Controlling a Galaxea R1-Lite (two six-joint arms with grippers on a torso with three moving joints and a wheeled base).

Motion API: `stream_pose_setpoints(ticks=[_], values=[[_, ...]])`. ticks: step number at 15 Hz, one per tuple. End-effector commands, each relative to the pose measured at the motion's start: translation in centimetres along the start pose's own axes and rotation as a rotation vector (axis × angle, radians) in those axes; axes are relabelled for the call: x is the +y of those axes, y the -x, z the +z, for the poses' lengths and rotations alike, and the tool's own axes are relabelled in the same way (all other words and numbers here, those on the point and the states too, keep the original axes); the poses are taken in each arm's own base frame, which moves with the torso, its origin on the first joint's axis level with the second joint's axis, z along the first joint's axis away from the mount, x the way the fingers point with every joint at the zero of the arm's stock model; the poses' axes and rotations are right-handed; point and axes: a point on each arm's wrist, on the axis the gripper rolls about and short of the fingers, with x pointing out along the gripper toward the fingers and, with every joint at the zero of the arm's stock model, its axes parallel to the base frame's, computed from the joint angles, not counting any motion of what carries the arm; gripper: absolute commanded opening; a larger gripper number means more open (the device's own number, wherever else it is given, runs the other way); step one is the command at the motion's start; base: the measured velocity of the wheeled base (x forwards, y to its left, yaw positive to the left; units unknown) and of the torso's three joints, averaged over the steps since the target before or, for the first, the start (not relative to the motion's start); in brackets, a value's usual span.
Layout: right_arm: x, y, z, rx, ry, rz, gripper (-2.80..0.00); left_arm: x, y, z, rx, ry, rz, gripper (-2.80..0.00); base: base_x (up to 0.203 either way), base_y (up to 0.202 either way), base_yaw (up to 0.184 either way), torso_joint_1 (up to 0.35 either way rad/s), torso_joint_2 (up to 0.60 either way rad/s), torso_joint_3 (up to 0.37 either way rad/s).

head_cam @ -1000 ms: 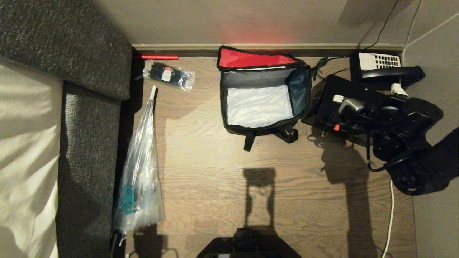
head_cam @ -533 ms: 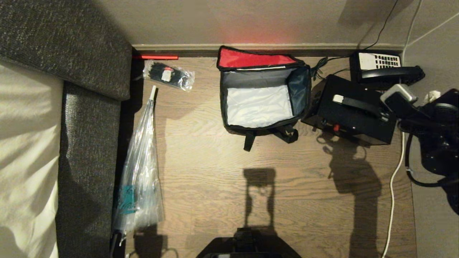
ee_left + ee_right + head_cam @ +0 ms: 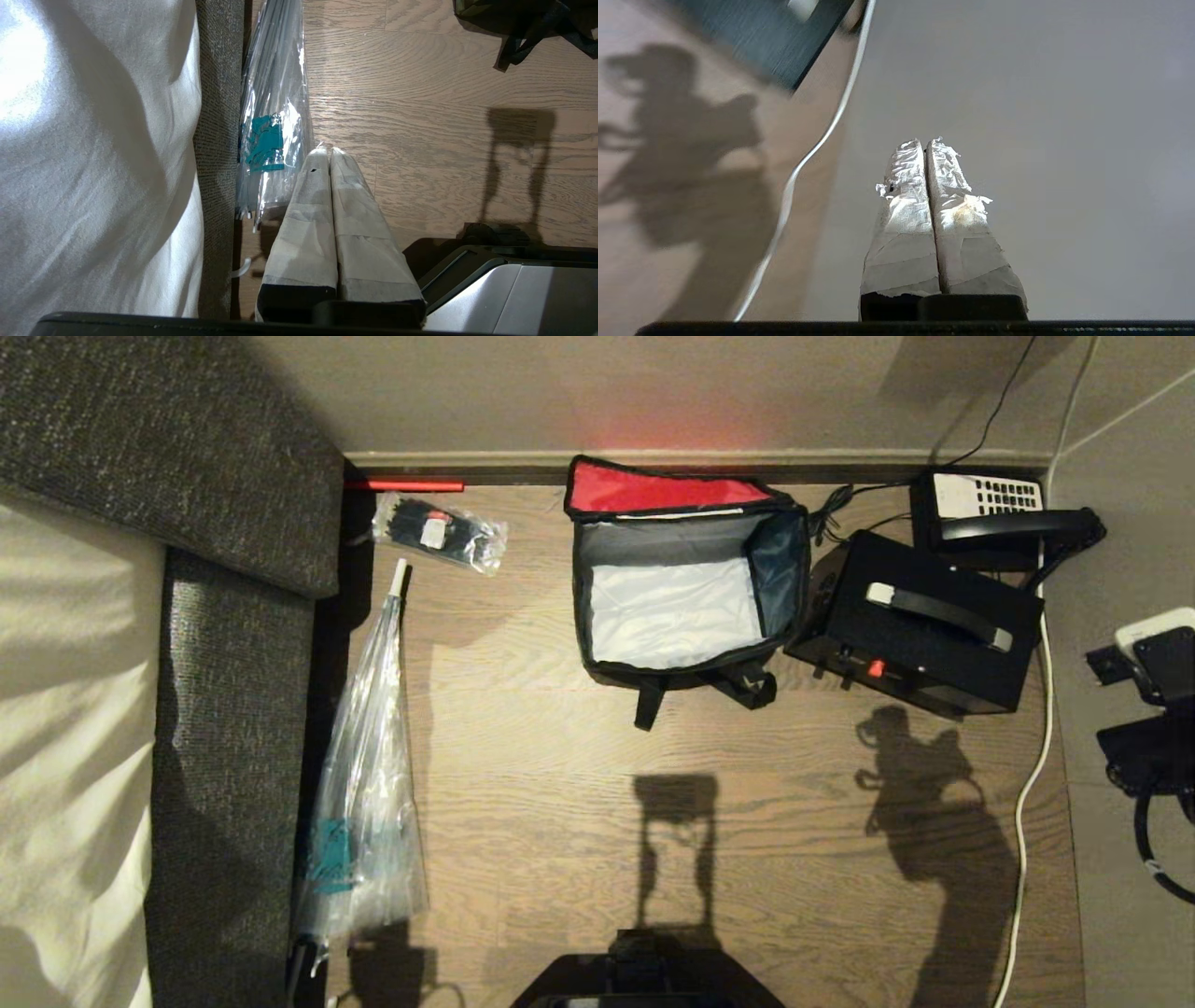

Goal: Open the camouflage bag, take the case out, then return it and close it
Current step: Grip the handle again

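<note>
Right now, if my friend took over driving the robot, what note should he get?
Right gripper: shut, holding nothing, off to the right of the case by the wall.
Left gripper: shut, empty, parked high beside the wrapped umbrella.
Camouflage bag: open on the floor, red inner lid flipped back against the wall, silvery inside with nothing in it.
Case: out of the bag, resting on the floor against its right side, in front of the desk telephone.
Done: bag opened, case removed.
Left: put the case back in, close the bag.
</note>
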Motion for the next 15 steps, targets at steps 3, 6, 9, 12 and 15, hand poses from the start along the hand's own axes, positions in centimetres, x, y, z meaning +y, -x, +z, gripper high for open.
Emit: stream_pose_setpoints(ticks=[3, 6, 9, 12, 15], values=[[-0.9, 2.1, -0.1, -0.028, -0.018, 0.034, -2.8, 0.0, 0.0, 0.0, 0.0, 0.0, 0.0, -2.8, 0.0, 0.0, 0.0, 0.0, 0.0, 0.0], [-2.3, 3.7, -0.8, -0.042, -0.014, 0.03, -2.8, 0.0, 0.0, 0.0, 0.0, 0.0, 0.0, -2.8, 0.0, 0.0, 0.0, 0.0, 0.0, 0.0], [-2.4, 4.4, -2.0, 0.005, 0.016, 0.03, -2.8, 0.0, 0.0, 0.0, 0.001, 0.0, 0.0, -2.8, 0.0, 0.0, 0.0, 0.0, 0.0, 0.0], [-2.0, 4.0, -1.8, 0.018, 0.04, 0.035, -2.8, 0.0, 0.0, 0.0, 0.0, 0.0, 0.0, -2.8, 0.0, 0.0, 0.0, 0.0, 0.0, 0.0], [-1.4, 3.6, -1.8, 0.034, 0.062, 0.049, -2.8, 0.0, 0.0, 0.0, 0.0, 0.0, 0.0, -2.8, 0.0, 0.0, 0.0, 0.0, 0.0, 0.0]])
